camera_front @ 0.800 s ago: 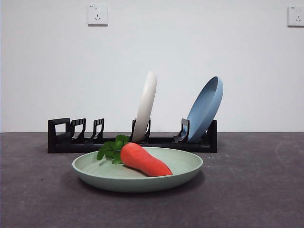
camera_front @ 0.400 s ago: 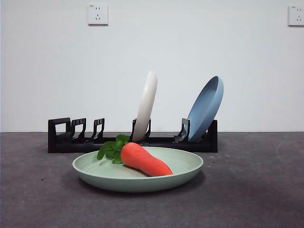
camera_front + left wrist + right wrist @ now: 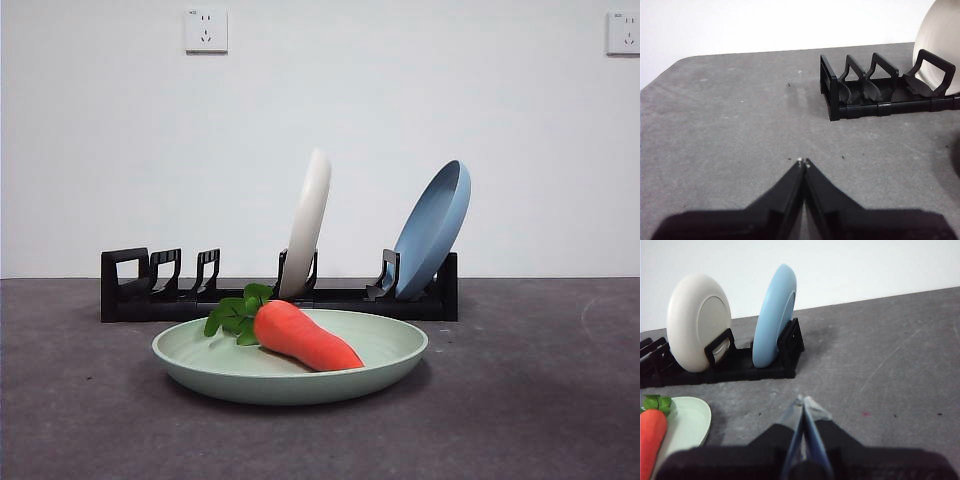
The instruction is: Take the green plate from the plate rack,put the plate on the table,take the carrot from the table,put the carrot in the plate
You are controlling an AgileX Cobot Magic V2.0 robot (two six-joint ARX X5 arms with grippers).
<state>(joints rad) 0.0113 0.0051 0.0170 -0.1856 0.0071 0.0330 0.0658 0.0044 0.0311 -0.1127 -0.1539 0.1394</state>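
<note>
The green plate (image 3: 290, 372) lies flat on the table (image 3: 540, 400) in front of the plate rack (image 3: 280, 298). The carrot (image 3: 300, 337) lies in the plate, leaves to the left. In the right wrist view the plate's edge (image 3: 687, 422) and the carrot (image 3: 651, 435) show at the side. My left gripper (image 3: 803, 163) is shut and empty over bare table, beside the rack's loop end (image 3: 880, 92). My right gripper (image 3: 802, 401) is shut and empty, in front of the rack's other end (image 3: 730, 362). Neither arm shows in the front view.
A cream-white plate (image 3: 308, 222) and a light blue plate (image 3: 432, 230) stand upright in the rack; both show in the right wrist view, cream (image 3: 697, 322) and blue (image 3: 774, 315). Two wall sockets (image 3: 205, 30) are on the white wall behind.
</note>
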